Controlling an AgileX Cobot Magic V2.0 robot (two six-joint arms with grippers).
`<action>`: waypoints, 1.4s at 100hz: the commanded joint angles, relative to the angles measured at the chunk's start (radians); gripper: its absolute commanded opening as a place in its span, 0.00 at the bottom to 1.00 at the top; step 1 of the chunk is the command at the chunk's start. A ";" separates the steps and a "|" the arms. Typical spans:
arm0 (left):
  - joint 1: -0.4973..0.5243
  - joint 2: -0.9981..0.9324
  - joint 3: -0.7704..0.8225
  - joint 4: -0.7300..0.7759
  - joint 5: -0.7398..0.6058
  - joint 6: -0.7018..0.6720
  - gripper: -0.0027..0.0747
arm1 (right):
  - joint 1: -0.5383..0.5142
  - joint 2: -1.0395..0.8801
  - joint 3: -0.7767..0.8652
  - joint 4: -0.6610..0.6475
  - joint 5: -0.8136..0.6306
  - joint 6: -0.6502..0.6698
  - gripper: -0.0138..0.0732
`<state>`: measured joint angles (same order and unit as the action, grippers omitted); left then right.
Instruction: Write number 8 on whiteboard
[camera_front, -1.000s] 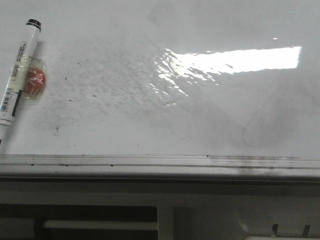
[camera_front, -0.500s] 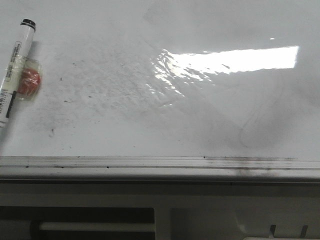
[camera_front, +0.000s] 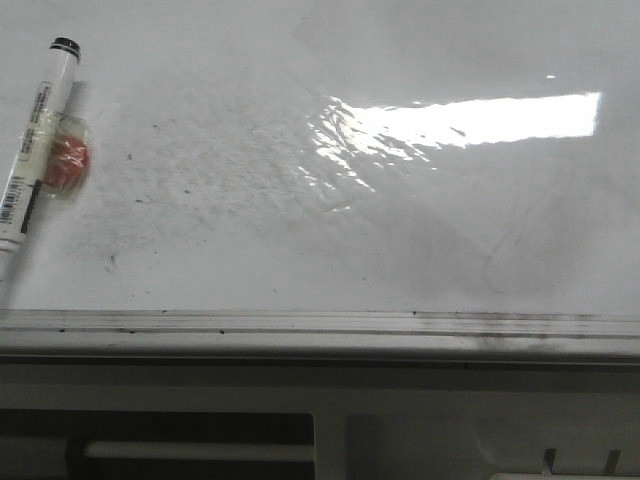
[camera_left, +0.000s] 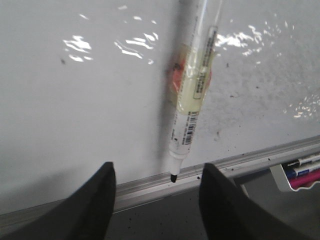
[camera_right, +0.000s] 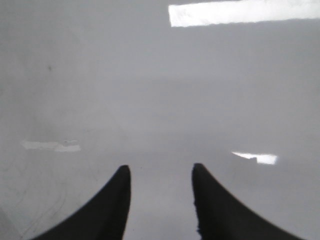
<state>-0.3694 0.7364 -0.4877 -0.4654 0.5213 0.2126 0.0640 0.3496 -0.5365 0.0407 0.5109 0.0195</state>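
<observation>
no stroke marked the whiteboard (camera_front: 250, 250); the left gripper (camera_left: 157, 192) gaped wide over the uncapped marker (camera_left: 192, 100), risking a fumbled, smearing pickup.

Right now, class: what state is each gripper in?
Left gripper: open, holding nothing; the marker lies on the whiteboard ahead of it.
Right gripper: open, holding nothing.
</observation>
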 joint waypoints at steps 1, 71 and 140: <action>-0.049 0.055 -0.045 -0.032 -0.112 0.007 0.56 | 0.004 0.017 -0.036 0.003 -0.066 -0.004 0.63; -0.146 0.282 -0.068 -0.030 -0.255 0.013 0.01 | 0.032 0.017 -0.036 0.104 -0.068 -0.077 0.64; -0.541 0.150 -0.170 -0.501 -0.115 0.922 0.01 | 0.578 0.466 -0.247 0.702 0.120 -0.963 0.64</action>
<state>-0.8951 0.8903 -0.6234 -0.9056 0.4436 1.1089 0.5831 0.7436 -0.7293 0.6977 0.7207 -0.9043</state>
